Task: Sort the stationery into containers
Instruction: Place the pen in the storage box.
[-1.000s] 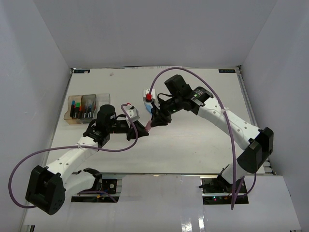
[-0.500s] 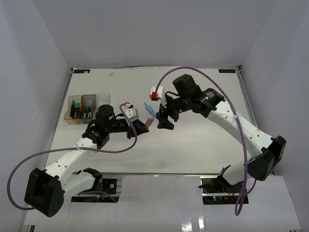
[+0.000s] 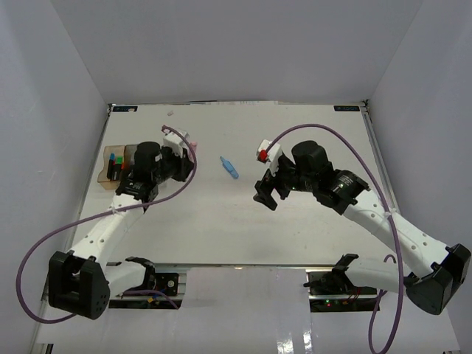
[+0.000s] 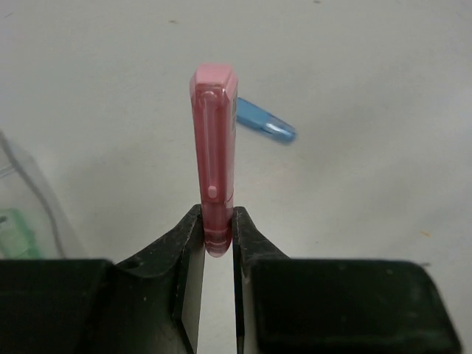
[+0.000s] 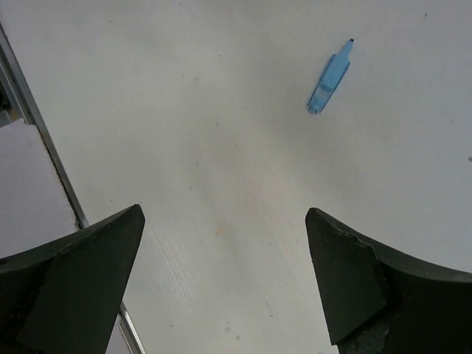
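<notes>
A pink tapered piece (image 4: 214, 140) stands upright in my left gripper (image 4: 217, 221), which is shut on its lower end. In the top view that gripper (image 3: 179, 167) sits just right of the containers (image 3: 110, 171), which hold several highlighters and are partly hidden by the arm. A clear container wall (image 4: 33, 199) shows at the left of the left wrist view. A blue tapered piece (image 3: 229, 167) lies loose on the table, beyond the pink one (image 4: 264, 125). My right gripper (image 3: 265, 193) hangs open and empty right of it (image 5: 225, 221); the blue piece (image 5: 330, 80) lies ahead.
The white table (image 3: 295, 236) is walled on three sides. A metal rail (image 5: 44, 147) along the table edge shows at the left of the right wrist view. Purple cables loop off both arms.
My right gripper opened, let go of the pink piece and drew back to the right. My left arm swung back-left toward the containers with the pink piece. The blue piece came fully into view.
</notes>
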Robot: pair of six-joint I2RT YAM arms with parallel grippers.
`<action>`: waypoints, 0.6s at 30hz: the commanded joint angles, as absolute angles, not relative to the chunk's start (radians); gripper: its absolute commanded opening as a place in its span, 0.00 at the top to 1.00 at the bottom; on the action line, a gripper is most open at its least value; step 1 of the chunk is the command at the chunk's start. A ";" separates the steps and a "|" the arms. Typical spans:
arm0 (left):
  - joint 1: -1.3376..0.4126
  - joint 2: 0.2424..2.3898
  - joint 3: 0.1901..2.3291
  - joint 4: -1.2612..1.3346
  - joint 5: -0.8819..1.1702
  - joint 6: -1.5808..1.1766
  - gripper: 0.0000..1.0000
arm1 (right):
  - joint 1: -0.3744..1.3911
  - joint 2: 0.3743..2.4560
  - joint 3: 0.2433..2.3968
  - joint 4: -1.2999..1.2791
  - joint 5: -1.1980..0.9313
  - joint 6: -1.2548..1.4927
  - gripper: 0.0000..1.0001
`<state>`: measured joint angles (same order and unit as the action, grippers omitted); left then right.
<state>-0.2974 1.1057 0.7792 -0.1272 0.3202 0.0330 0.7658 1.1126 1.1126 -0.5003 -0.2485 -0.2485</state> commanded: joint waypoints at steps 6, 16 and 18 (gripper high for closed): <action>-0.033 1.267 0.879 -0.264 0.130 -0.090 0.99 | 0.764 1.091 0.963 -0.276 -0.156 -0.087 0.06; 0.072 1.477 0.992 -0.279 0.167 -0.071 0.91 | 0.764 1.146 0.913 -0.193 -0.161 -0.069 0.07; 0.078 1.502 1.005 -0.278 0.175 -0.075 0.87 | 0.764 1.163 0.913 -0.187 -0.155 -0.074 0.07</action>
